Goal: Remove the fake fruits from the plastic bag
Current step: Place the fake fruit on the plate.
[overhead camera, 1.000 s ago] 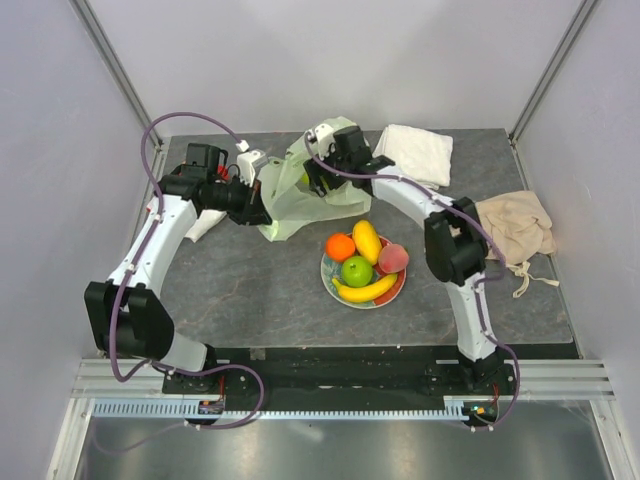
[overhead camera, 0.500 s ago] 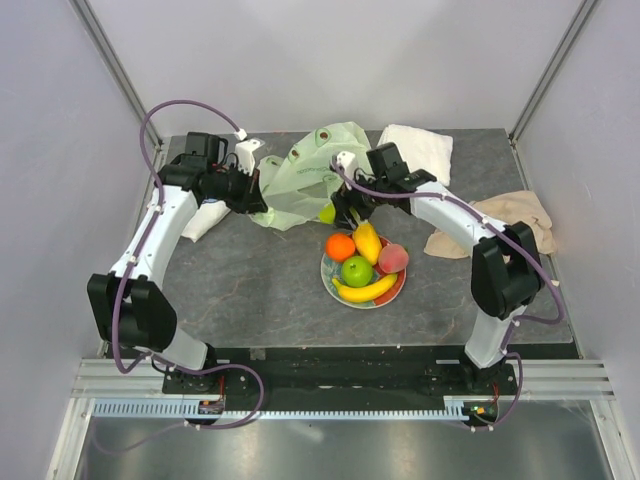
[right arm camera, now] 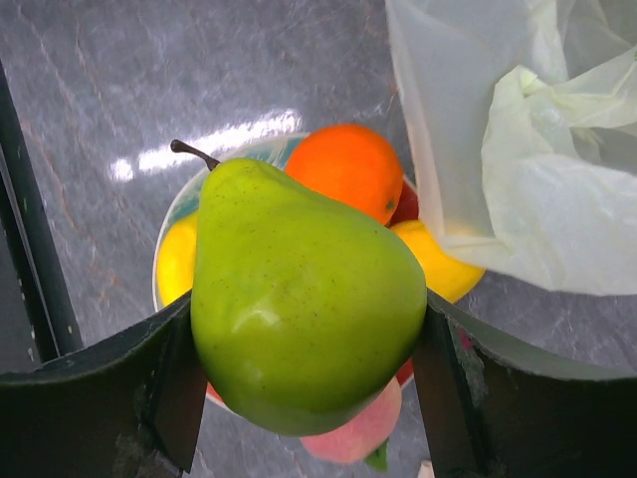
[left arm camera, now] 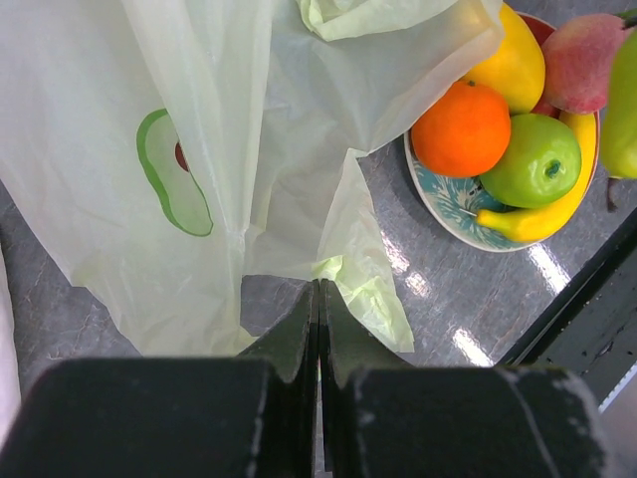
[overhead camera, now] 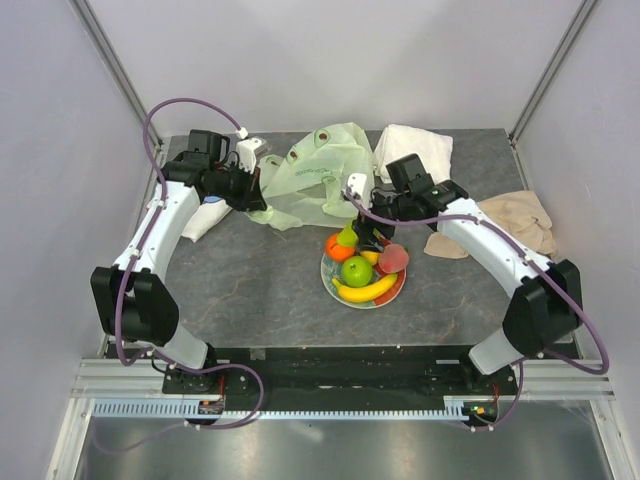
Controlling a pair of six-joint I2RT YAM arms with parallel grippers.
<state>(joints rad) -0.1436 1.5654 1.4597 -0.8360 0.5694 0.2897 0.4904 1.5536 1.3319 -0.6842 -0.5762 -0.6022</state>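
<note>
- The right gripper (right arm camera: pixel 304 393) has its fingers clamped on either side of a green pear (right arm camera: pixel 299 299). The pear's stem points away from the wrist.
- The pear hangs just above the plate (left arm camera: pixel 443 204), over the fruit piled there. I can't tell whether it touches any of it.
- On the plate I can see an orange (left arm camera: pixel 461 127), a green apple (left arm camera: pixel 537 159), a banana (overhead camera: pixel 366 290) along the near rim, a peach (overhead camera: pixel 393 258) and a yellow fruit (left arm camera: pixel 513 65) at the back.
- The plate sits on the table (overhead camera: pixel 250 300), near the middle, between the two arms.
- The bag (overhead camera: pixel 315 180) is held up by its left corner behind the plate, towards the far left. One loose edge drapes close to the plate's far side.
- The bag looks limp, with an avocado picture printed on it. From here I can't make out any fruit inside it.
- The left gripper (left arm camera: pixel 318 299) has its fingers pressed tight together. They pinch the bag's left corner, and the thin plastic bunches at their tips.
- A white towel (overhead camera: pixel 415 150) lies at the far right, just beside the bag.
- A beige cloth (overhead camera: pixel 515 222) lies at the right edge, partly under the right arm.
</note>
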